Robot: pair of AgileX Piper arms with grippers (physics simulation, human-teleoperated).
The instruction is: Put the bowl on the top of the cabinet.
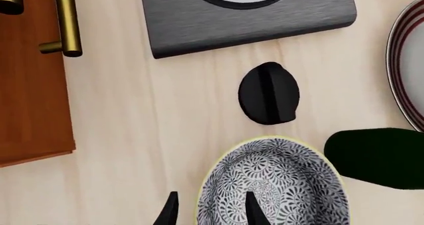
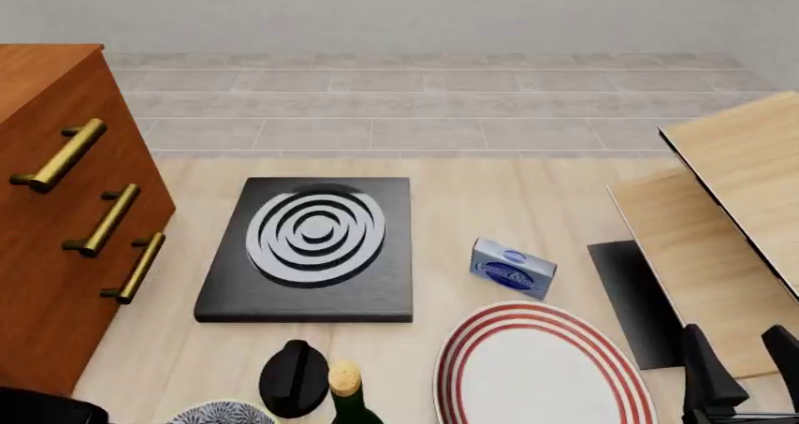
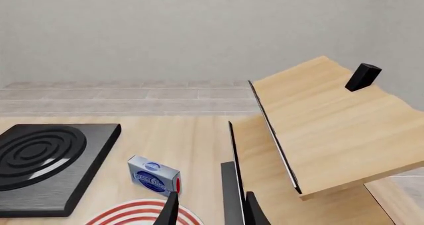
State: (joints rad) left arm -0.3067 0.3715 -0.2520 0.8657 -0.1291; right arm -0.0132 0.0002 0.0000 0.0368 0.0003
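Left claw, left wrist view: the left claw (image 1: 208,208) is released, its two dark fingertips (image 1: 253,208) spread and grasping nothing; one tip shows over the bowl's inside and the other over bare wood outside the near rim, which looks like a line-up to pinch the bowl's wall, though contact cannot be told.
Bowl, same view: the bowl (image 1: 278,180) stands upright on the pale worktop (image 1: 152,125), opening upward, so a rim grip is the likely way to lift it; a black lump (image 1: 268,93) lies just beyond it and a dark green bottle (image 1: 381,158) is close at one side, leaving little room there.
Cabinet, same view: the cabinet (image 1: 30,86) shows as a reddish panel with a brass handle (image 1: 68,21), apart from the bowl.
Front view: only a sliver of the bowl (image 2: 223,413) shows at the lower edge, beside the black lump (image 2: 295,377) and the bottle (image 2: 351,396); the cabinet (image 2: 50,255) rises at the left, its top well above the worktop, so the bowl will likely need a high lift; the hob (image 2: 312,246), a small blue box (image 2: 512,269) and the red-ringed plate (image 2: 544,368) lie further right.
Right claw, front view: the right claw (image 2: 744,366) sits low at the right, parted and empty, out of the way.
Right wrist view: the right claw (image 3: 208,211) is released over the plate's edge (image 3: 142,211); light-wood boards (image 3: 331,130) fill the side; no bowl appears.
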